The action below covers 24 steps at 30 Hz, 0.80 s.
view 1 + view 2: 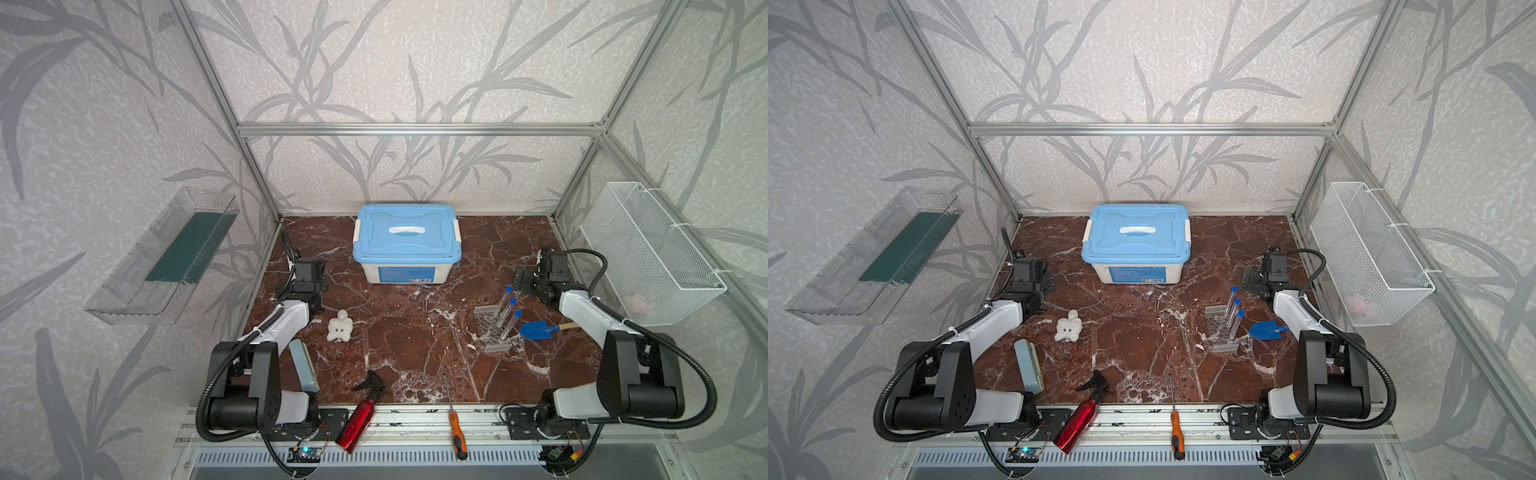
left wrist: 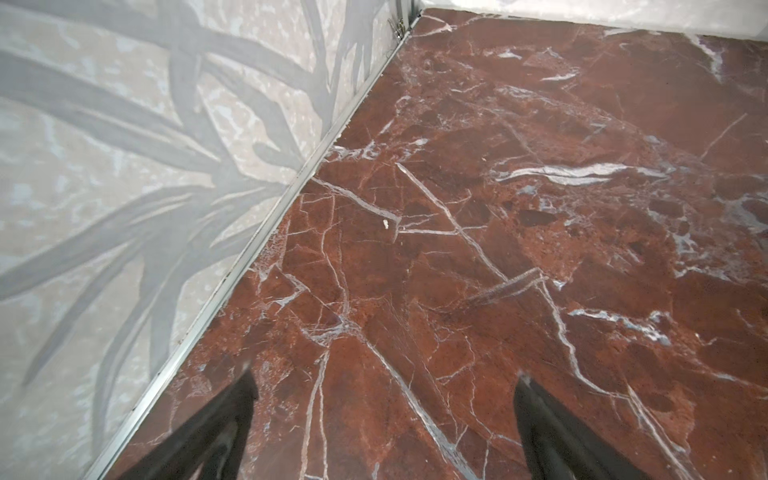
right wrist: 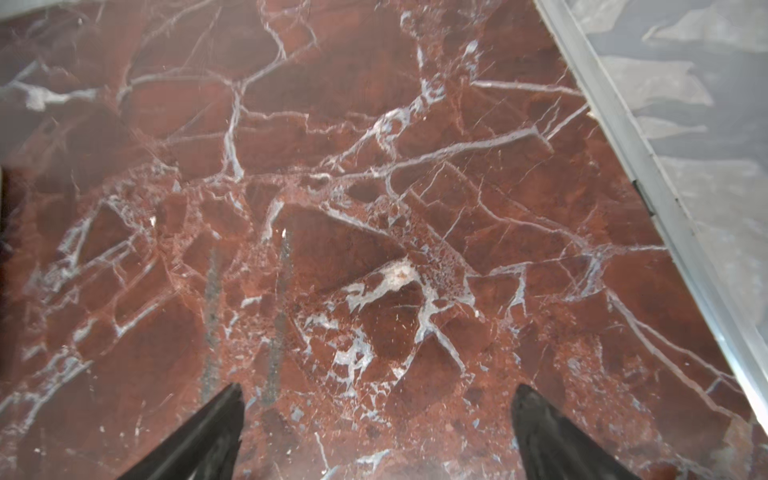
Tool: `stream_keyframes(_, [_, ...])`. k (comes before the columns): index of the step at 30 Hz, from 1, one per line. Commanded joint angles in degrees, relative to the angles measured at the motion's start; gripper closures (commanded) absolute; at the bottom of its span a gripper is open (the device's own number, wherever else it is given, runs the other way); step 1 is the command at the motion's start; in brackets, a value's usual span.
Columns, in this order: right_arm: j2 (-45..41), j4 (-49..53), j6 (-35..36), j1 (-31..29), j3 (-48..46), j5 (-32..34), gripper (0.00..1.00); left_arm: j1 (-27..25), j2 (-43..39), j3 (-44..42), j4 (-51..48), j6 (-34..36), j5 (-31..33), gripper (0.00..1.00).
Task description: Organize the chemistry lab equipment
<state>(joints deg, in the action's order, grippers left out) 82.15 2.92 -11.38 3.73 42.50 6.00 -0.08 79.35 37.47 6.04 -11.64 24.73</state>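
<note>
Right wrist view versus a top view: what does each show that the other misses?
Only the right wrist view shows the right gripper close up, open and empty. Only the top view shows three blue-capped tubes in the clear rack, the blue-lidded box and the blue shovel. Both show the marble table and the right side wall.

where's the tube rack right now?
In both top views the rack sits right of centre on the table, three tubes in it, the blue trowel just to its right.
</note>
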Motion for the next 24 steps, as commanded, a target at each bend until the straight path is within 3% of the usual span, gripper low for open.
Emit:
stream_keyframes(1, [-1.0, -13.81, 1.96, 0.23, -5.66, 0.24, 0.01, 1.37, 2.18, -4.6, 18.21, 3.81, -5.32, 0.03])
stream_keyframes(4, [-0.89, -20.53, 2.91, 0.15, -9.34, -0.29, 0.0, 2.23, 5.57, -4.51, 21.73, 3.81, -7.66, 0.03])
stream_keyframes(9, [1.68, -23.45, 2.78, 0.18, -8.93, -2.72, 0.01, 2.77, 9.32, -3.28, 23.48, 5.48, -12.45, 0.02])
stream_keyframes(15, [0.52, -38.61, 5.91, -2.74, -16.06, -1.48, 0.01, 3.01, 8.86, -5.42, 27.11, 7.01, -17.49, 0.02])
stream_keyframes(24, [1.52, -42.98, 10.77, -6.71, -17.42, -0.29, 0.01, 3.27, 7.83, -10.62, 35.83, 9.0, -23.52, 0.01])
